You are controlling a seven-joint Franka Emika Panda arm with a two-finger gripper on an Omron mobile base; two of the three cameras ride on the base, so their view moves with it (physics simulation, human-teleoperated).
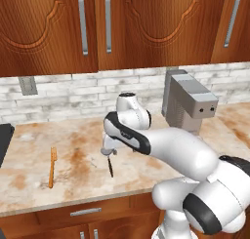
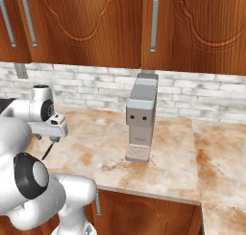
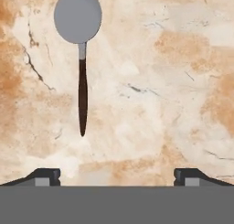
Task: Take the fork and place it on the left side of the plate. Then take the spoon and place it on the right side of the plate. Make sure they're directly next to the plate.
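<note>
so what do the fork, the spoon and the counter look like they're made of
Fork: probably wood or bamboo, matt orange-brown throughout.
Spoon: flat grey bowl, likely metal or plastic; handle dark brown, glossy, maybe lacquered wood.
Counter: polished stone, like marble, cream with rust blotches and dark veins.

I see an orange, wood-coloured fork (image 1: 52, 167), one colour throughout, lying left of the spoon (image 3: 80, 54). The spoon has a flat grey round bowl and a thin dark brown handle. Under both, the counter (image 1: 83, 160) is cream marble blotched with rust-orange and thin dark veins. Right of the spoon stands a grey coffee machine (image 1: 187, 101). Behind it runs a whitish-grey brick backsplash (image 1: 88, 94) beneath reddish-brown wooden cabinets (image 1: 122, 26) with silver handles.
</note>
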